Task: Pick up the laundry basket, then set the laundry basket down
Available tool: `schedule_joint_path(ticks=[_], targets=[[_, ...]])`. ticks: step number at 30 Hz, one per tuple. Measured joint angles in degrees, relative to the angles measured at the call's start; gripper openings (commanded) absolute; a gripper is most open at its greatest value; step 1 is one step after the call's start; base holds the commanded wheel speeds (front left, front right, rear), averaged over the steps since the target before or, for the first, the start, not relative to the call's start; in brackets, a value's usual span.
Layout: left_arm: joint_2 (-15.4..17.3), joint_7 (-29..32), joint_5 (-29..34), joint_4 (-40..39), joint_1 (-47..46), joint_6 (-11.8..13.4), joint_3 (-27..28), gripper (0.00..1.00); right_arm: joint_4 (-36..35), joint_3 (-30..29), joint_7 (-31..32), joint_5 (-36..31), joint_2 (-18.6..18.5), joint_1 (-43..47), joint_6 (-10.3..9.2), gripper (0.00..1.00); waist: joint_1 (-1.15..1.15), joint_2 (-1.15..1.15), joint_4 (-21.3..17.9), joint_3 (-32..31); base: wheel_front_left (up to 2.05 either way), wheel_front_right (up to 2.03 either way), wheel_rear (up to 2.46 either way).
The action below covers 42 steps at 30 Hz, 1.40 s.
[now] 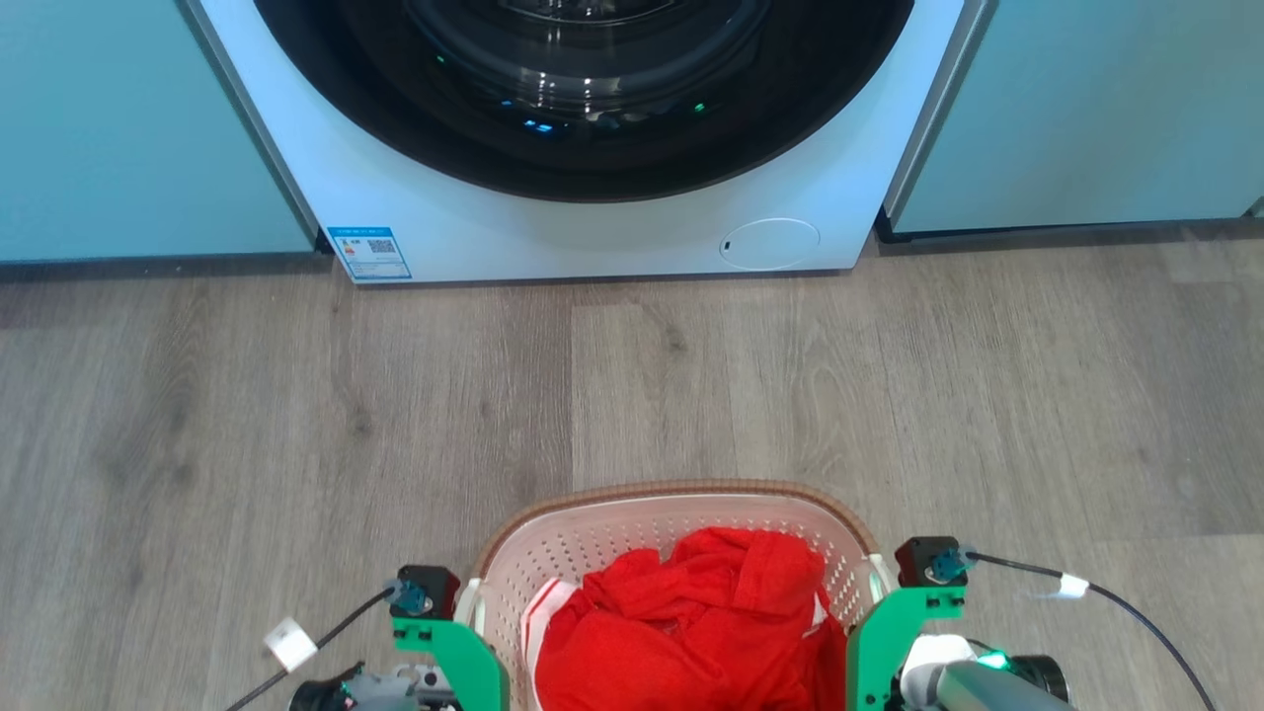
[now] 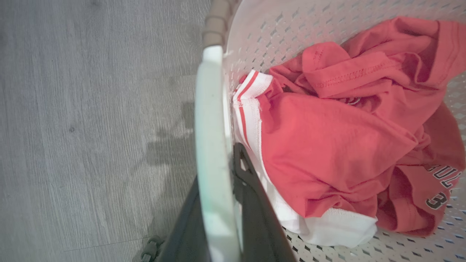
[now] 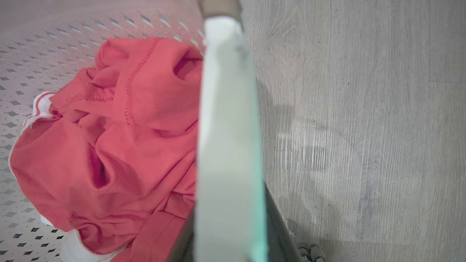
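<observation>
The grey wood-plank floor [image 1: 247,415] is spreading across the frame. A white washing machine [image 1: 592,242] is standing on it at top centre, between teal cabinets [image 1: 128,128]. At bottom centre, the laundry basket [image 1: 592,533] is sitting over it; contact unclear.

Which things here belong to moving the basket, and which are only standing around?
Belong: laundry basket, left gripper, right gripper, both gripping its white handles.
Only around: washing machine, red clothes inside the basket, teal cabinets.
</observation>
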Motion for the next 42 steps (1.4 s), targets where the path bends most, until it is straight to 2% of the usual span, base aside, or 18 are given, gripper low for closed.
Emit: schedule_joint_path(ticks=[20, 37, 42], targets=[[0.5, -0.4, -0.6, 0.7, 0.0, -1.9, -0.4, 0.00, 0.5, 5.1, -1.1, 4.7, 0.1, -0.2, -0.18, 0.00, 0.00, -0.01, -0.5, 0.4, 0.00, 0.00, 0.00], [1.0, -0.8, -0.7, 0.7, 0.0, -2.1, -0.9, 0.00, 0.9, 8.6, -1.6, 7.2, 0.2, -1.6, -0.18, 0.00, 0.00, -0.01, -0.9, 1.0, 0.00, 0.00, 0.00], [0.8, -0.9, -1.0, 0.7, -0.2, -1.3, -1.2, 0.00, 1.2, 9.4, -2.1, 8.1, 0.2, -1.9, -0.18, 0.00, 0.00, -0.01, -0.9, 2.1, 0.00, 0.00, 0.00]])
